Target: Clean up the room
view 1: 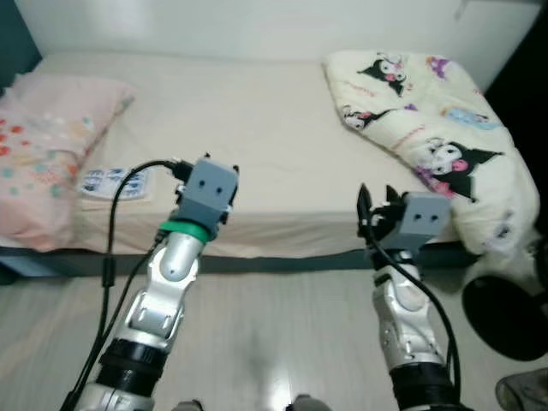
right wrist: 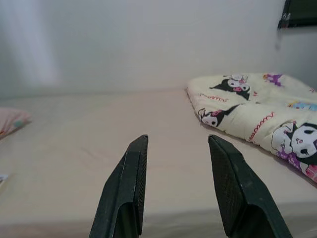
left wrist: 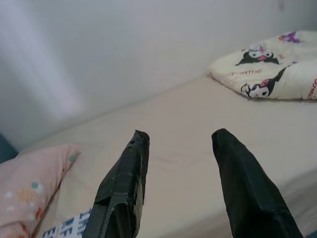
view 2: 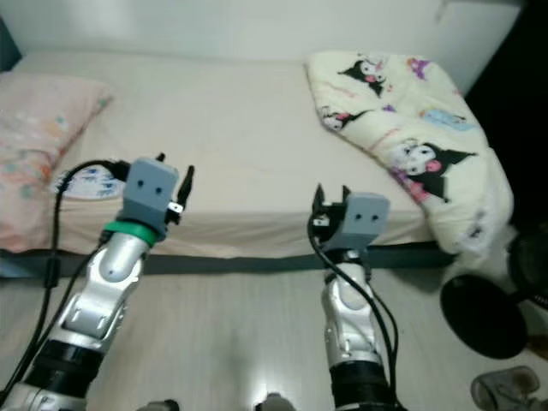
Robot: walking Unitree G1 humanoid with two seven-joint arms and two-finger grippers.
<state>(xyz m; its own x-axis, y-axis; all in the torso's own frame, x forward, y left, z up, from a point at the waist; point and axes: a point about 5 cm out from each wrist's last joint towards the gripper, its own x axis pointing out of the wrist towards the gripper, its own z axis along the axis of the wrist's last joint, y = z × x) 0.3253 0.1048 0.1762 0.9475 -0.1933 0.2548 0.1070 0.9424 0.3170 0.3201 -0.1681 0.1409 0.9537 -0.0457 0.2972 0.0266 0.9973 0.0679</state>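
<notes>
One bed [view 1: 257, 137] is lying against a white wall [right wrist: 124, 39], covered with a beige sheet. One pink pillow [view 1: 43, 145] with small coloured spots is sitting at the robot's left end of the bed. One cream quilt [view 1: 437, 128] printed with black-and-white cartoon figures is lying bunched at the right end, its lower edge hanging over the bed's front side. One flat white packet [view 1: 116, 182] with blue print is resting on the sheet just beside the pillow, near the front edge. One dark round object [view 1: 505, 312] is sitting on the floor [view 1: 274, 342] at the right, below the quilt; what it is cannot be told. A grey shoe-like thing [view 2: 505, 390] is showing at the bottom right corner, too cropped to be sure.

Two grippers are up in front of the bed's near edge, well apart from each other. The left gripper [left wrist: 178, 158] is hovering over the front edge of the bed near the packet, fingers [left wrist: 124, 183] spread wide, holding nothing and touching nothing. The right gripper [right wrist: 176, 163] is hovering at the bed's front edge, left of the quilt, fingers [right wrist: 233, 188] also spread wide, nothing between them. A black cable [view 1: 111, 248] is running along the left arm.
</notes>
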